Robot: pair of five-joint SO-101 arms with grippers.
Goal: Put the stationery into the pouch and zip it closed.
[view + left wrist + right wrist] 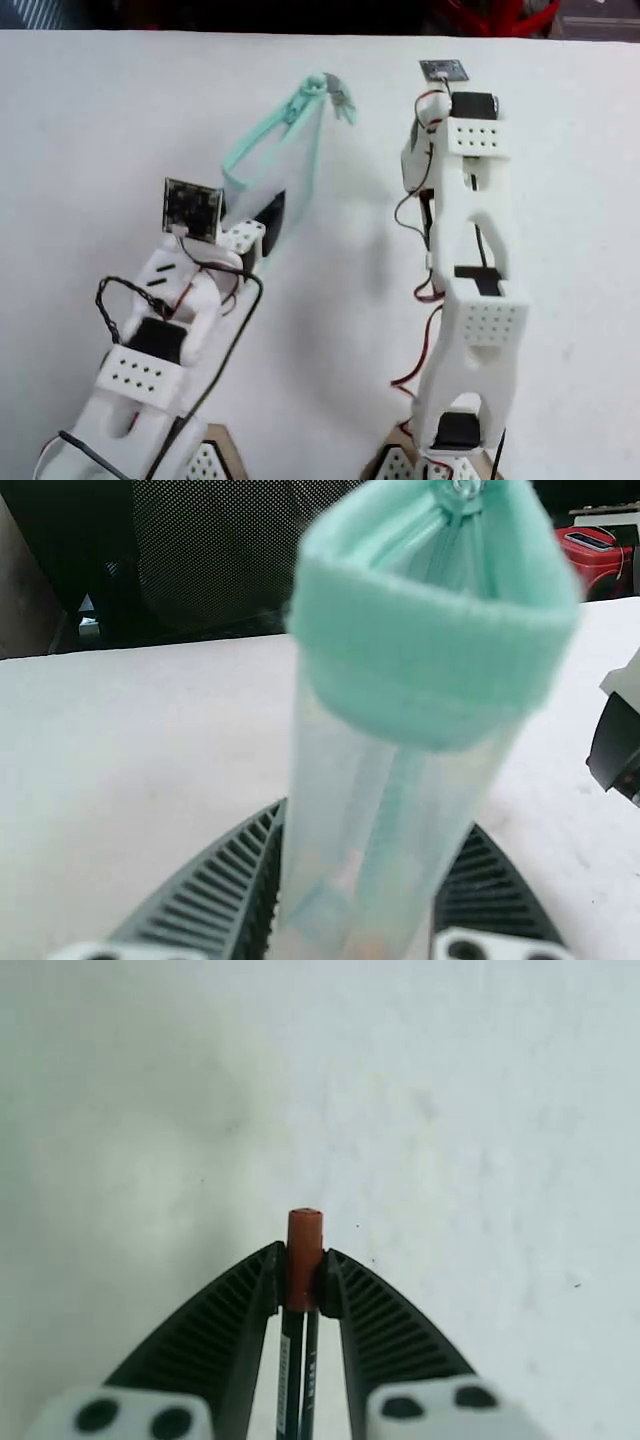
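The pouch (pixel 280 165) is clear plastic with mint-green trim and stands raised off the white table (pixel 100 130). My left gripper (pixel 262 232) is shut on its lower end. In the left wrist view the pouch (pixel 400 740) rises between the dark ribbed fingers (pixel 215 900), with its green zip band (pixel 430 650) on top and the zip pull (pixel 462 490) at the far end. My right gripper (pixel 303 1280) is shut on a dark pencil (pixel 304 1245) with a red-brown end that sticks out past the fingertips, above bare table. The right arm (pixel 470 250) stands right of the pouch.
Red and black cables (pixel 415 215) hang along the right arm. A dark part of the right arm (pixel 615 745) shows beside the pouch. A dark chair back (pixel 220 550) stands beyond the table's far edge. Open table lies to the left of the pouch.
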